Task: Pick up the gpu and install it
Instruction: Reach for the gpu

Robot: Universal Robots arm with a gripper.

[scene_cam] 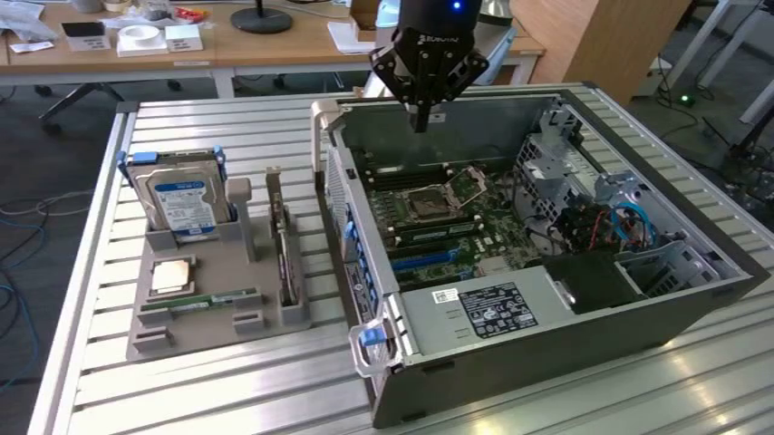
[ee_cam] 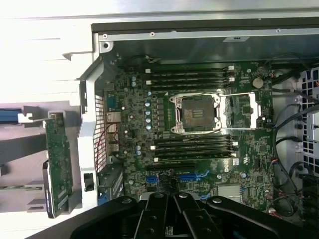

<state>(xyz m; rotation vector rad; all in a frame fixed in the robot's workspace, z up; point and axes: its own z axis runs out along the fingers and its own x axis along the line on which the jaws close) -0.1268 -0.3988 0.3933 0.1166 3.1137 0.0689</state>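
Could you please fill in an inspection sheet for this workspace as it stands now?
Surface: slatted metal table carrying a grey parts holder and an open computer case.
Job's things: gpu stands on edge in the parts holder, untouched; motherboard lies exposed in the case.
Clutter: hard drive, processor chip and RAM stick, all in the holder.
Grippers: pincer shut, empty, hovering above the case, apart from the gpu.
Cables: blue cables inside the case; loose cables on the floor at the exterior view's left.
Surroundings: wooden desk behind, with a lamp base.
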